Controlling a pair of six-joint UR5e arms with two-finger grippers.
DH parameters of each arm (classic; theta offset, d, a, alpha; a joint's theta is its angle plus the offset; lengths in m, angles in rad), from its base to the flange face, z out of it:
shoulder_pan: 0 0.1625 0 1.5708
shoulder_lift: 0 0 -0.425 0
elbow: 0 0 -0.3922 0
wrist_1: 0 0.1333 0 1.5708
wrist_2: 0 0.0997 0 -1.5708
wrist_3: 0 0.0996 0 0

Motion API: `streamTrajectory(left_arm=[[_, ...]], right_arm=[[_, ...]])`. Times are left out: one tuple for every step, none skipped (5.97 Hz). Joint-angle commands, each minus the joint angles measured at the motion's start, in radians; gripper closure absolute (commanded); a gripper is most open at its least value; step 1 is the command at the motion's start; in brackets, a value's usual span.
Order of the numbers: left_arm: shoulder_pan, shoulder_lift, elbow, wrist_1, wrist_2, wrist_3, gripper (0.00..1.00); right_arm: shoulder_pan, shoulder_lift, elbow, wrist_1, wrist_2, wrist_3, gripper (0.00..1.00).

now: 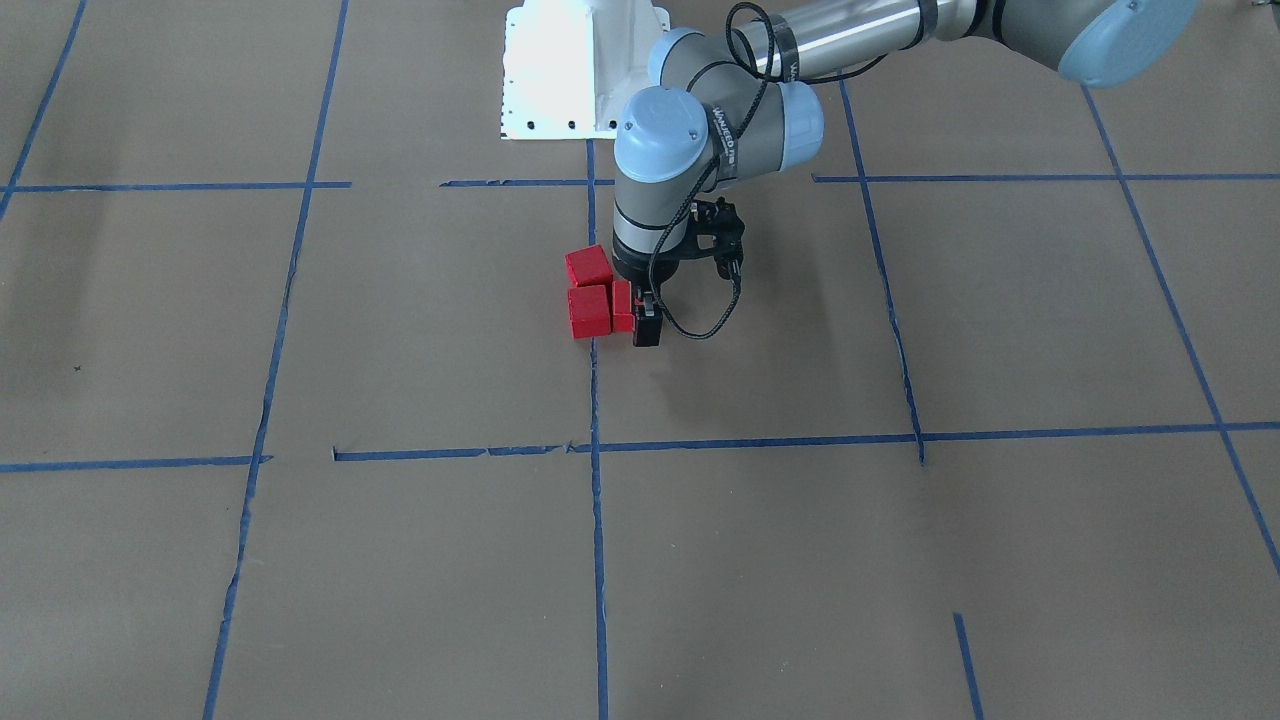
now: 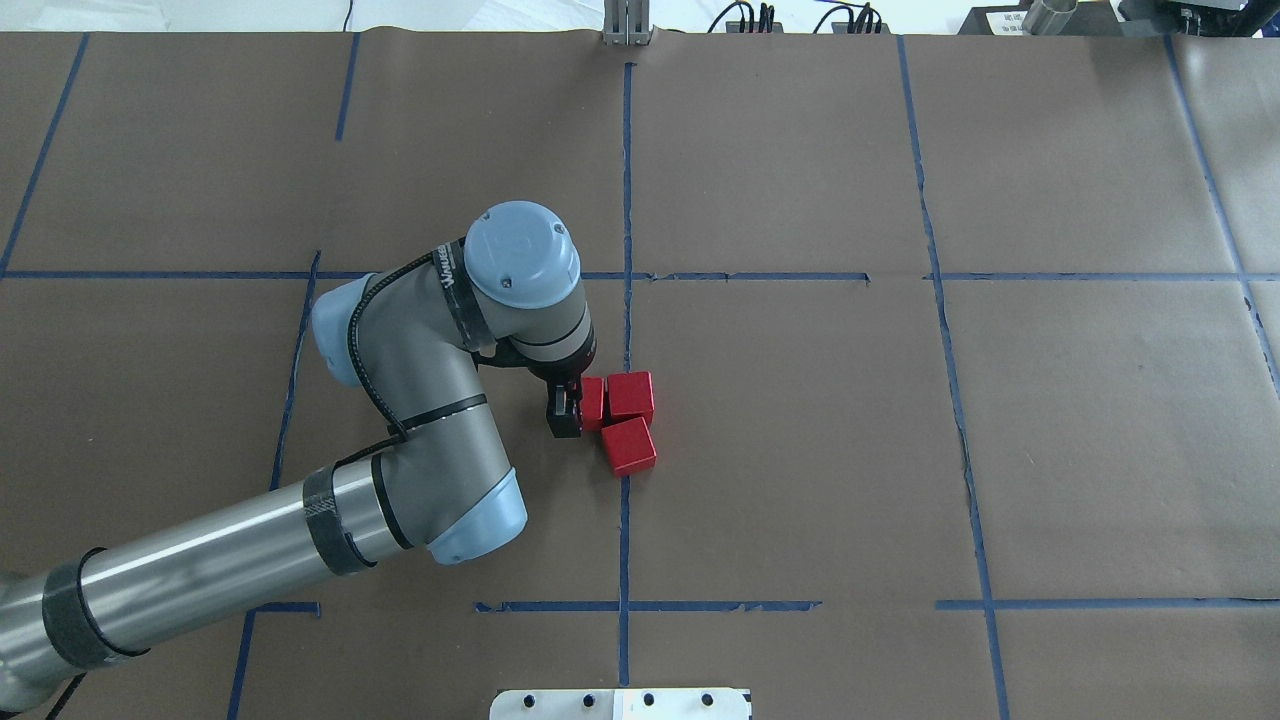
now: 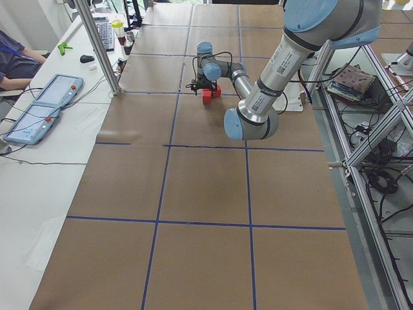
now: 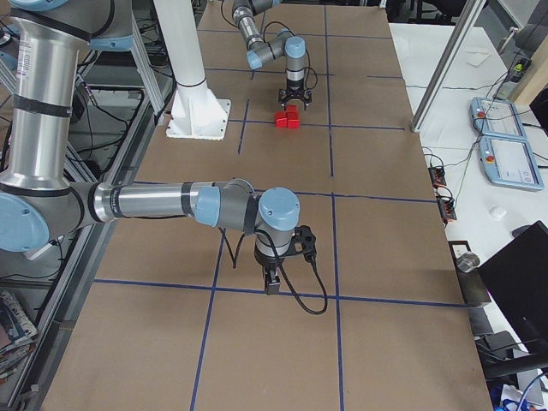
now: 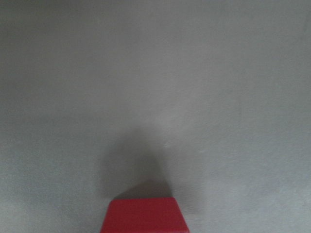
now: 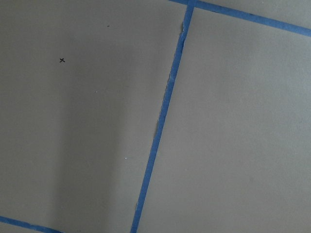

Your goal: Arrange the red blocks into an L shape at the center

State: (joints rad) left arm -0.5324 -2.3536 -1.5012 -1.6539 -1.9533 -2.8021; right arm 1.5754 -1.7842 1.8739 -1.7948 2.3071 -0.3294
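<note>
- Left gripper (image 2: pixel 566 412): down at floor level, just on the robot's left of the line (image 2: pixel 626 180). One dark finger (image 1: pixel 647 328) lies against the end block (image 2: pixel 592 403). The jaws are wide open and do not pinch this block.
- End block: just left of the line, touching the corner block (image 2: pixel 631 397), which sits on the line.
- Near block (image 2: pixel 629 446): on the line, robot-side of the corner block, close against it and turned slightly askew.
- We read the three as a rough L at the center (image 2: pixel 760 420).
- Handling, as we judge it: light, rigid, sturdy cubes whose matte faces should grip well. Take hold across two opposite free side faces, because neighbours block the inner ones and a nudge would shift them.
- Right gripper (image 4: pixel 271 282): well apart from the line's blocks; we cannot tell its state.
</note>
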Motion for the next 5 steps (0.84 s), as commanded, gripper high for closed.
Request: streamTrajectory(left_arm=[[-0.049, 0.081, -0.13, 0.022, -0.096, 0.178, 0.0], [-0.09, 0.155, -0.211, 0.049, -0.149, 0.355, 0.0], [-0.133, 0.212, -0.275, 0.083, -0.174, 0.521, 0.0], [-0.167, 0.253, -0.318, 0.138, -0.171, 0.746, 0.0], [-0.213, 0.305, -0.355, 0.147, -0.164, 0.974, 0.0]], right_arm=[[0.0, 0.0, -0.001, 0.0, 0.0, 0.001, 0.01], [0.0, 0.0, -0.002, 0.0, 0.0, 0.001, 0.01], [0.0, -0.001, -0.002, 0.0, 0.002, 0.001, 0.01], [0.0, -0.001, -0.002, 0.0, 0.002, 0.001, 0.01], [0.0, 0.0, -0.001, 0.0, 0.002, 0.003, 0.01]])
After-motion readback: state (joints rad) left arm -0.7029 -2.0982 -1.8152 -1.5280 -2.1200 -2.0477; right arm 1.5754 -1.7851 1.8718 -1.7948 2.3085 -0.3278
